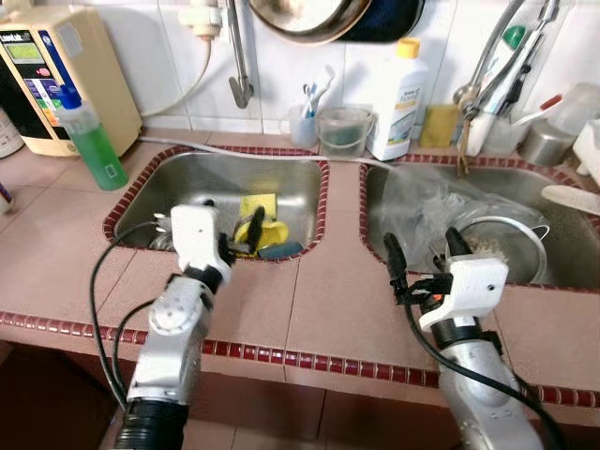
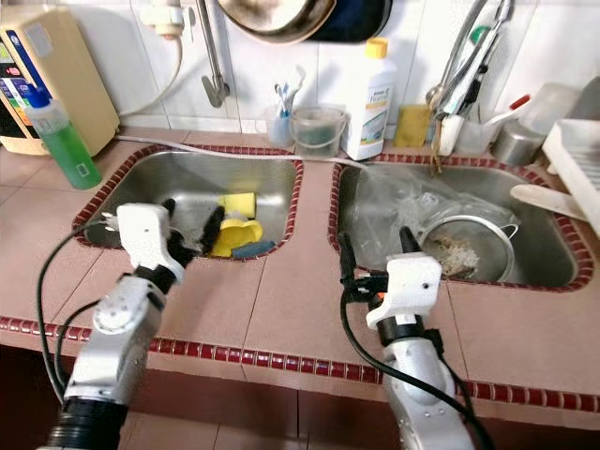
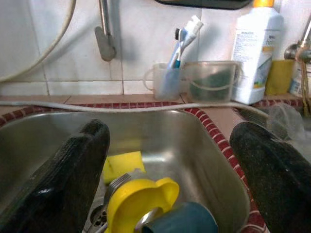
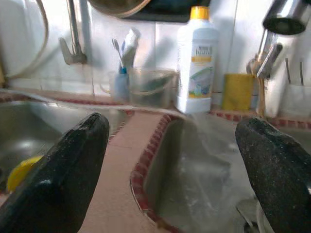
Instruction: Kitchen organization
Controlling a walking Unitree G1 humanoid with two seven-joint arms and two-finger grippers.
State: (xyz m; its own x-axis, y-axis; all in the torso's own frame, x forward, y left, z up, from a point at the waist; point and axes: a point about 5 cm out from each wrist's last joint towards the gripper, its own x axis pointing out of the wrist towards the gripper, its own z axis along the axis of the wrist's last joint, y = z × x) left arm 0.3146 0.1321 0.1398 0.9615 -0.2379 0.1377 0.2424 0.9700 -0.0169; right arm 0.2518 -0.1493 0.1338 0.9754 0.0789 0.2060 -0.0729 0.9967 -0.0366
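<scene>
We log two sinks at mid-frame, the left sink (image 1: 192,178) holding a yellow cup (image 1: 267,232) and sponge (image 1: 258,203), the left gripper (image 1: 230,234) spread wide at its near edge, the right gripper (image 1: 422,251) spread wide lower right of centre.

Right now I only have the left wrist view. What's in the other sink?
Observer: A metal strainer sits in the right sink, next to crumpled clear plastic.
Operator: Where's the right gripper?
Observer: The right gripper hovers open over that sink's near edge, holding nothing.
Operator: Anything to the left of my sink?
Observer: A green bottle stands on the counter by the left sink's far left corner.
</scene>
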